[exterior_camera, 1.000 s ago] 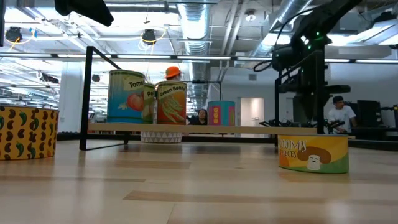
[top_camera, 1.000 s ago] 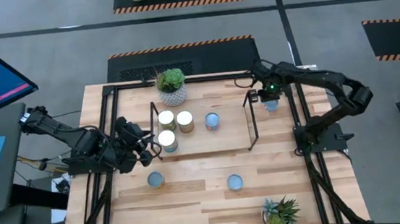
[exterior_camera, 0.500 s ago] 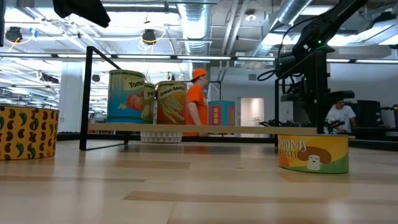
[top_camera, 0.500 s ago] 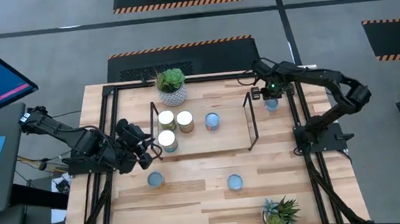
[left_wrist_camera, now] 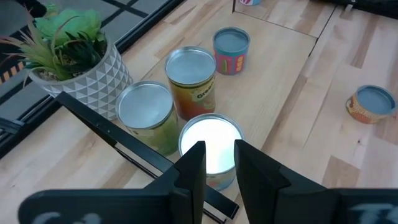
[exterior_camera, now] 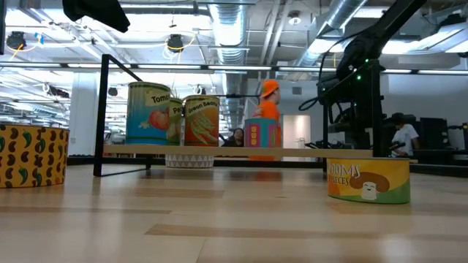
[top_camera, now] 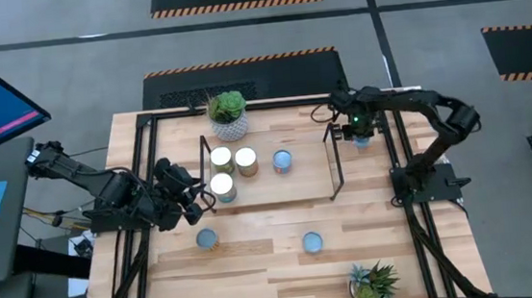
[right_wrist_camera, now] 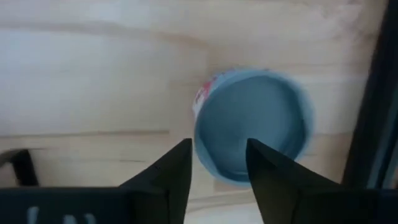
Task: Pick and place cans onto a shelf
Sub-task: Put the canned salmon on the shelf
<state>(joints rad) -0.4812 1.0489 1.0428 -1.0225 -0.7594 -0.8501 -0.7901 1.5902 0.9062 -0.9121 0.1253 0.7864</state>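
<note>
The shelf [top_camera: 307,179], a light-wood board with black wire ends, stands mid-table and carries several cans: three in a cluster [top_camera: 221,158] [top_camera: 246,160] [top_camera: 221,185] and a blue-topped one [top_camera: 282,160]. Another blue-topped can [right_wrist_camera: 252,121] stands on the table just right of the shelf's far right corner. My right gripper [right_wrist_camera: 217,149] points down over it, open, fingers above its top near one rim. My left gripper [left_wrist_camera: 217,149] hangs raised at the shelf's left end, open, with nothing between its fingers, looking down on the bright-topped can [left_wrist_camera: 211,140].
Two more cans stand on the table in front of the shelf [top_camera: 206,238] [top_camera: 312,242]. A white pot with a succulent [top_camera: 228,114] stands behind the shelf, and a spiky plant [top_camera: 374,284] at the near right edge. Black rails border the table. People show in the room beyond.
My right gripper has come down toward the blue-topped can at the shelf's far right corner, still pointing down. A person in orange has walked rightward across the room behind the table.
</note>
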